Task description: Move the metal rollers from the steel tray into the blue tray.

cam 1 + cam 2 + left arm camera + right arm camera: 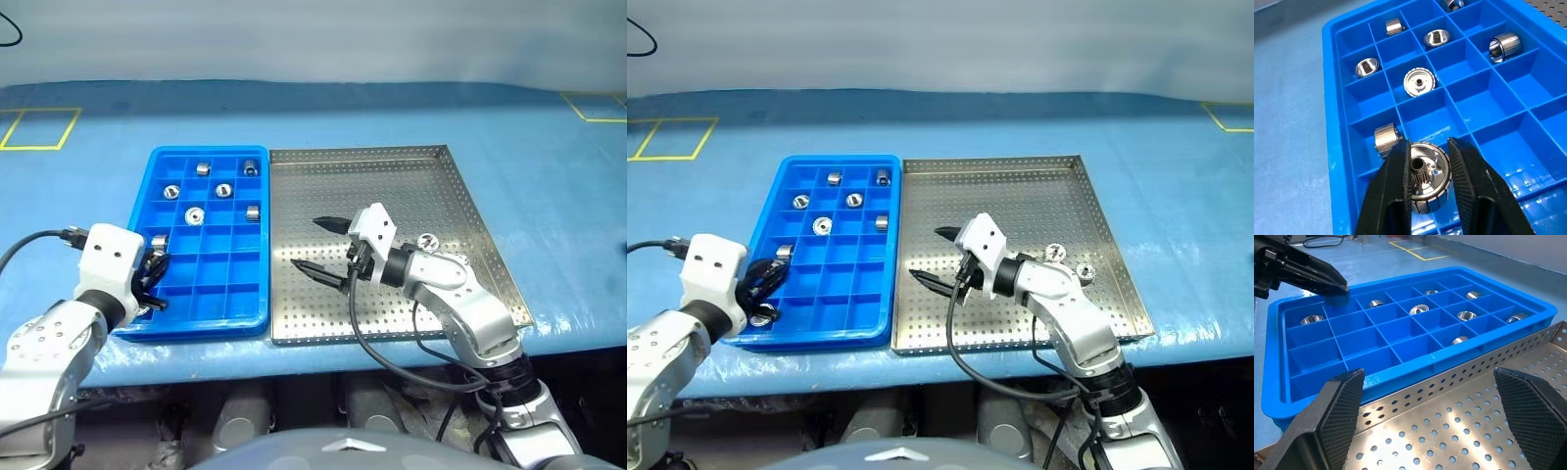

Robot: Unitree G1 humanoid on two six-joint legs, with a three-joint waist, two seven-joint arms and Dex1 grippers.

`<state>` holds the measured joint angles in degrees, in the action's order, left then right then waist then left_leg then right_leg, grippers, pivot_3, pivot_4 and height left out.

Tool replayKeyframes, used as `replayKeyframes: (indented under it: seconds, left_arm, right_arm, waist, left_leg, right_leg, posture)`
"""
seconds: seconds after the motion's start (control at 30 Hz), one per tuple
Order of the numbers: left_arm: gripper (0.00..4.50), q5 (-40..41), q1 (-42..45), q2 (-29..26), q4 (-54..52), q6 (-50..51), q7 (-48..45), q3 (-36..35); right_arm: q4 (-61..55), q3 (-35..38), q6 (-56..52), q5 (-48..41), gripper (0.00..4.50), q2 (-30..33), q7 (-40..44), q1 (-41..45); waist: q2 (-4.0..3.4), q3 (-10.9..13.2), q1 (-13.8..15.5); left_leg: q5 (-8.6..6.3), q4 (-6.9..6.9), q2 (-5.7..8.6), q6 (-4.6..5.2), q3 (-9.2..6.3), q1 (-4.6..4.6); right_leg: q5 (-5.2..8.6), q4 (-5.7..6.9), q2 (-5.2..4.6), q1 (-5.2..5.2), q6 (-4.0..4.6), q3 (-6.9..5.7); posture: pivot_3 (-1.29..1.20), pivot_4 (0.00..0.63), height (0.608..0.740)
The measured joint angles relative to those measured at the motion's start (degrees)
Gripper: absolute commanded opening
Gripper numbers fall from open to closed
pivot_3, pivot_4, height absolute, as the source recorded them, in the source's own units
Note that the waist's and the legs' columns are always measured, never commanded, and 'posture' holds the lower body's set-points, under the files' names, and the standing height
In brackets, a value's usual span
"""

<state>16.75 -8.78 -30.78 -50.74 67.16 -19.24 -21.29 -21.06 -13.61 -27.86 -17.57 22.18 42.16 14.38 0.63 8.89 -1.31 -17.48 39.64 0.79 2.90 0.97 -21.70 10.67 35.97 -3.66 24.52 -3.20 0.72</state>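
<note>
A blue-covered tabletop carries two trays side by side, touching along one edge: a blue tray of small square compartments toward the robot's left, and a perforated steel tray toward the robot's right. The left arm reaches in from the near-left corner of the tabletop, its white wrist bent so that the left gripper points forward and somewhat down over the near-left corner of the blue tray. Its two black fingers are closed tight on one metal roller, a shiny hollow cylinder, held just above a compartment. Seven more metal rollers sit in compartments across the far and middle rows of the blue tray, some upright and some on their sides. The right arm comes up from the near edge, elbow low and forearm angled toward the robot's left, so the right gripper hangs nearly level over the middle of the steel tray, pointing toward the blue tray. Its fingers are spread wide apart and hold nothing. Two metal rollers lie on the steel tray's dotted floor close behind that wrist, toward the tray's right side, near each other.
</note>
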Motion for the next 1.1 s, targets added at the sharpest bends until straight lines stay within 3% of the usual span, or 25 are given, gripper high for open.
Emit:
replayKeyframes:
  seconds: [0.37, 0.57, 0.9, 1.1]
  left_arm:
    - [0.99, 0.1, 2.1, 1.4, 5.4, -1.9, 0.5, 3.1]
    - [2.74, 0.0, 2.6, 1.0, 6.8, -3.1, 0.5, 4.3]
    - [2.74, 6.8, 7.5, 7.9, 6.6, -9.8, -1.7, 1.4]
    - [2.74, 9.8, 7.8, 8.0, 4.8, -16.7, -6.5, 12.6]
  right_arm:
    - [0.0, -0.3, 0.0, 0.2, 4.50, 0.4, -0.9, -0.2]
    - [-0.2, 0.1, 0.0, 0.2, 4.50, 0.4, -1.4, -0.4]
    - [-0.4, 1.1, 0.0, 1.1, 4.50, 1.5, -3.4, -0.4]
    - [1.6, 7.5, -4.8, 5.1, 4.50, 3.8, -11.8, -0.1]
  waist:
    - [0.02, 0.0, -0.3]
    - [0.02, 0.0, -0.4]
    - [0.03, 0.0, -0.3]
    - [0.03, 0.0, -0.5]
  left_leg:
    - [0.01, 0.00, -0.03, -0.01, 0.02, 0.00]
    - [0.01, 0.00, -0.04, -0.01, 0.01, 0.00]
    - [0.01, 0.00, -0.04, -0.01, 0.03, -0.01]
    - [0.00, 0.00, -0.03, 0.01, 0.13, -0.01]
  right_leg:
    - [0.02, 0.00, 0.13, 0.00, 0.03, 0.00]
    - [0.02, 0.00, 0.12, 0.00, 0.03, 0.00]
    - [0.01, -0.02, 0.02, -0.02, 0.04, 0.00]
    - [0.02, -0.02, 0.07, -0.01, 0.05, 0.07]
  posture:
    - [-0.09, 0.150, 0.740]
    - [-0.09, 0.150, 0.740]
    - [-0.09, 0.150, 0.740]
    - [-0.12, 0.150, 0.740]
